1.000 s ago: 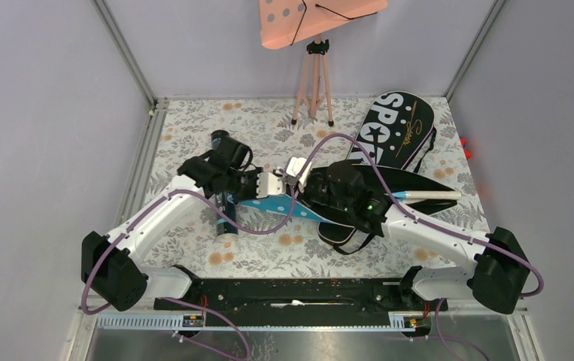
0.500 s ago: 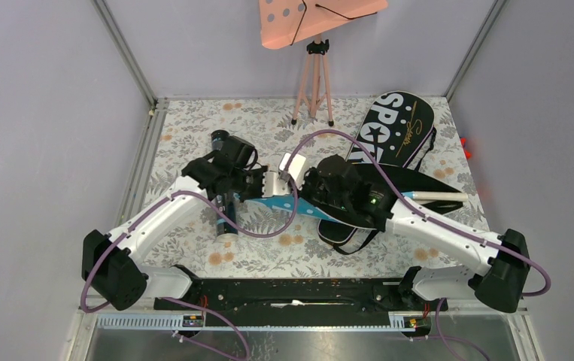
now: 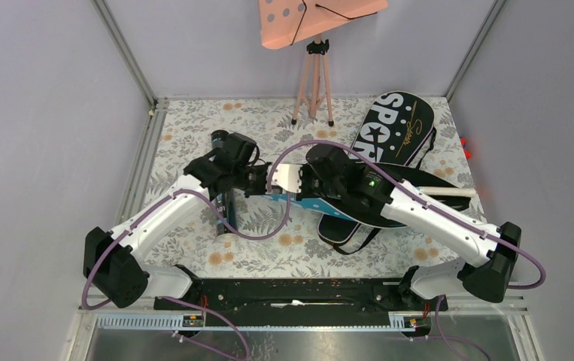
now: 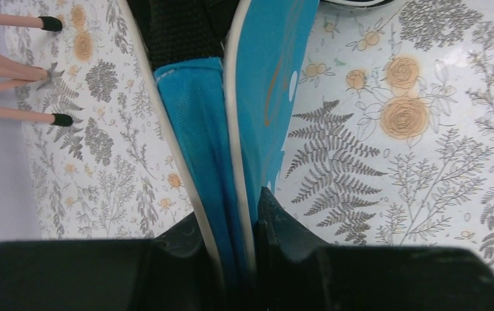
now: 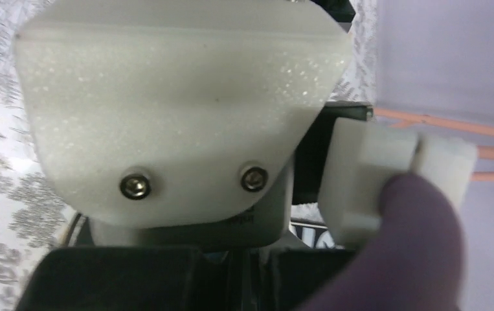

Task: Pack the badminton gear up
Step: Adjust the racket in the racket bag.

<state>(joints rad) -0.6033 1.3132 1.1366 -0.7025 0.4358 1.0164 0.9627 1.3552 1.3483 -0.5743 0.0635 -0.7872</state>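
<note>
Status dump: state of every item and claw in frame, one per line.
left claw: shut on blue bag
right claw: shut, unclear if gripping anything
blue bag: partly lifted, edge pinched
black tube: lying down, partly covered
black SPORT bag: lying flat, untouched
racket handle: lying, rest hidden
pink board: upright on tripod

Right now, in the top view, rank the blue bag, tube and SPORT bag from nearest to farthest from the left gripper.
1. The blue bag: clamped in the left gripper.
2. The tube: just left.
3. The SPORT bag: back right.
</note>
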